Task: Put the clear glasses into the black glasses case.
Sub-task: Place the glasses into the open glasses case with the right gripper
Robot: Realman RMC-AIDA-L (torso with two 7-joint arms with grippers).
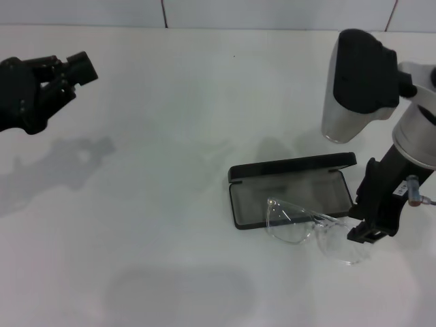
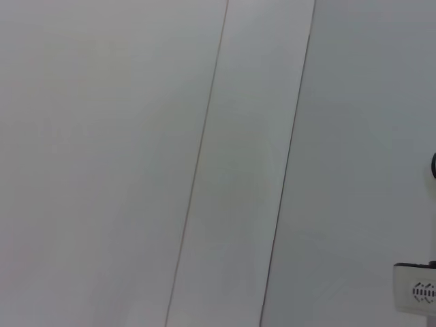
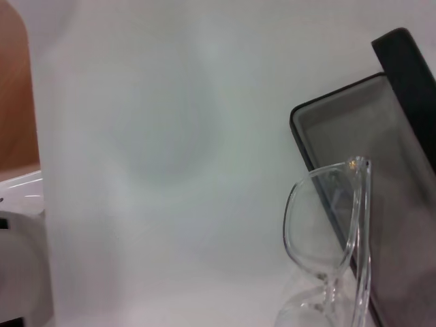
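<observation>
The black glasses case (image 1: pixel 286 189) lies open right of the table's centre, grey lining up and lid (image 1: pixel 293 167) standing at its far side. The clear glasses (image 1: pixel 300 221) rest tilted across the case's near rim, one lens over the lining and the other lens on the table side. My right gripper (image 1: pixel 363 235) is at the glasses' right end, part open. The right wrist view shows the glasses (image 3: pixel 327 225) close up against the case's wall (image 3: pixel 381 136). My left gripper (image 1: pixel 75 71) hangs parked at the far left, away from both.
The white table (image 1: pixel 170 204) spreads wide to the left and front of the case. My right arm's silver and black body (image 1: pixel 357 82) looms above the case's far right corner. A tiled wall runs behind. The left wrist view shows only white panels and a small white device (image 2: pixel 417 289).
</observation>
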